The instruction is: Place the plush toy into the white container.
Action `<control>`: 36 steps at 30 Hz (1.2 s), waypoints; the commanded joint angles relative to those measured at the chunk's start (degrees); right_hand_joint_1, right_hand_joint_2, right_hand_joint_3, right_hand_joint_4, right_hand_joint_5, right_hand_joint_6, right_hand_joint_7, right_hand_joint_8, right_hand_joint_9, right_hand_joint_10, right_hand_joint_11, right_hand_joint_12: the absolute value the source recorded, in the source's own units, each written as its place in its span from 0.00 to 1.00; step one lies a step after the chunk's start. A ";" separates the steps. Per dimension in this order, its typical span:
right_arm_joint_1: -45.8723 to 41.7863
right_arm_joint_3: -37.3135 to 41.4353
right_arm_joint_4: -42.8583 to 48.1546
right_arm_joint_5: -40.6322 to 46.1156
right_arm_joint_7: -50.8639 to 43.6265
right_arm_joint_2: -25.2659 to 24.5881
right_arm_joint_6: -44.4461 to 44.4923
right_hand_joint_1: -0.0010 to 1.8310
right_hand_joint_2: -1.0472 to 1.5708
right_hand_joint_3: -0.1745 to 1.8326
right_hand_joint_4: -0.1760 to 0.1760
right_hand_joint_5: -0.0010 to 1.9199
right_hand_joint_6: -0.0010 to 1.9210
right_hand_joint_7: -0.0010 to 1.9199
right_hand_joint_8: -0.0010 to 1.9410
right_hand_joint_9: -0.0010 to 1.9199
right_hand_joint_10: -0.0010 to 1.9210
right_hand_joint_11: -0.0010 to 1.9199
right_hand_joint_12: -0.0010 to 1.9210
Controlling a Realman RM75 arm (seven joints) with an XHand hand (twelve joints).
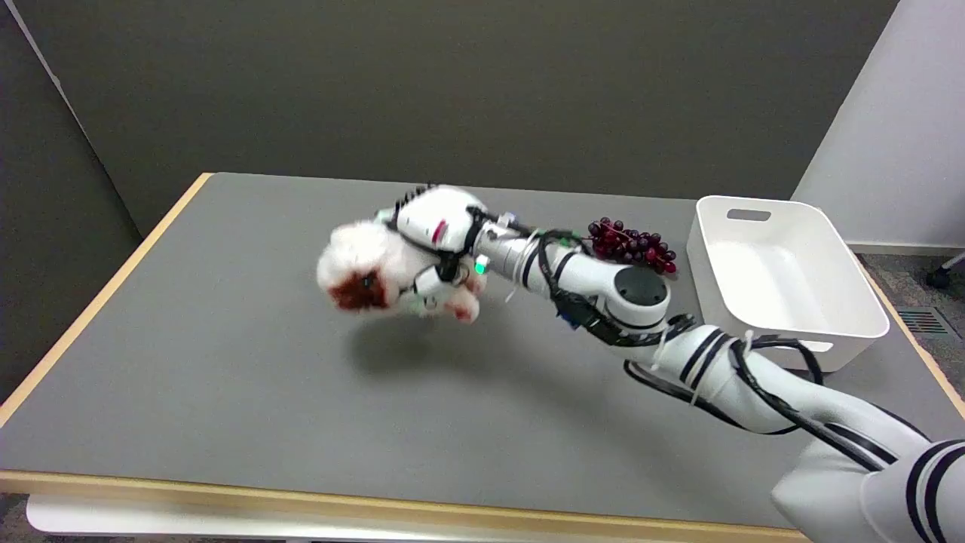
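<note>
Holding the fluffy white plush toy [369, 264] with its reddish-brown face patch, my right hand [437, 241] was wrapped over the toy's back, fingers curled around the body. The toy hung above the grey table [226, 362], over the middle and somewhat toward the far edge; the dark shadow beneath it told me it was clear of the surface. I judged the over-the-top grasp suited a soft thing that would squash and slip if pinched from one side only.

My target, the white rectangular plastic container [784, 317] with a slot handle in its far wall, sat at the table's right edge, well apart from the toy, its inside bare so far as I could see. A bunch of dark red artificial grapes [629, 245] lay just beside the container's left wall, partly hidden behind my forearm. I reckoned the carry across would need enough height to pass over both the grapes and the near rim.

I could read no brand, label or writing anywhere; a small red mark on the back of the hand was too small to make out.
</note>
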 commanded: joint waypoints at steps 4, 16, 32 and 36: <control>-2.32 12.23 30.41 -11.43 0.13 19.23 -24.35 0.65 0.77 0.37 0.22 0.33 0.82 0.47 0.69 0.45 0.76 0.48 1.00; -20.43 29.32 26.56 -2.11 -0.26 30.54 -39.10 0.65 0.77 0.37 0.24 0.33 0.82 0.47 0.69 0.44 0.76 0.46 1.00; -45.00 47.64 21.87 1.63 0.22 25.79 -42.57 0.64 0.77 0.38 0.33 0.33 0.83 0.46 0.71 0.43 0.77 0.44 1.00; -48.18 49.43 22.44 1.63 0.30 24.50 -42.89 0.64 0.77 0.38 0.34 0.33 0.83 0.45 0.71 0.43 0.77 0.44 1.00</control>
